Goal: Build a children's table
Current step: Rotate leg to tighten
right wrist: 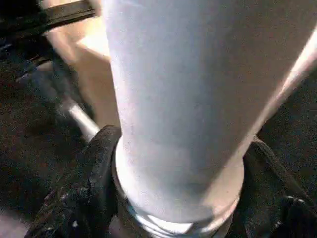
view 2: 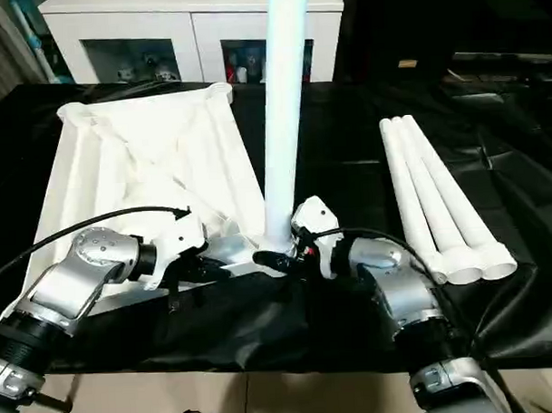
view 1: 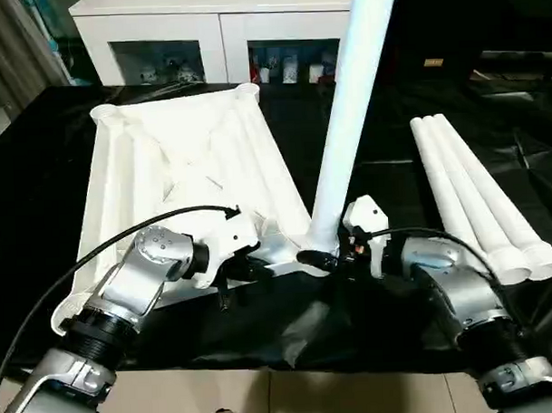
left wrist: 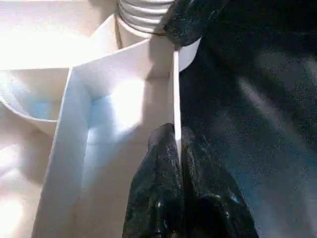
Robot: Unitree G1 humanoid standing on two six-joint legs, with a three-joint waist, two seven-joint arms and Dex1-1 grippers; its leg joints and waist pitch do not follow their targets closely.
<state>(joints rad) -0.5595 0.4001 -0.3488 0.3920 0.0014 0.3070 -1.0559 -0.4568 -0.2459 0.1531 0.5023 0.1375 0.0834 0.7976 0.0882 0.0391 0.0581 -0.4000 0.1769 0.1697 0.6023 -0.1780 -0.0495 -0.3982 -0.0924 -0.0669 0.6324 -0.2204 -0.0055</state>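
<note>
On the black-covered surface (view 1: 39,169) in front of me the table top (view 1: 179,164) lies underside up, its X-ribs and round corner sockets facing the ceiling. One leg (view 1: 350,122) stands upright at the near right corner socket (left wrist: 185,52), its ribbed foot just at or in the socket mouth; from the wrist views I judge it is entered but cannot tell whether it is fully seated.

My right pincer (view 1: 325,257) reaches around the base of that leg, its black fingers (right wrist: 96,163) on either side of the tube just above the ribbed collar; they look set against it, though I cannot be certain how firmly they bear. My left pincer (view 1: 260,266) is pressed together on the thin rim wall of the table top (left wrist: 175,99) beside that corner, pinching the edge to steady the top.

Progress, as I judge it: early. The first leg is going in; the other three sockets I can see hold nothing.

Count: one table top; four legs in all, one upright at the corner and three spare legs (view 1: 480,199) lying side by side, touching, well to the right of the top. Beyond the surface stands a white cabinet (view 1: 207,37) with glass-fronted compartments, no part of this job.
</note>
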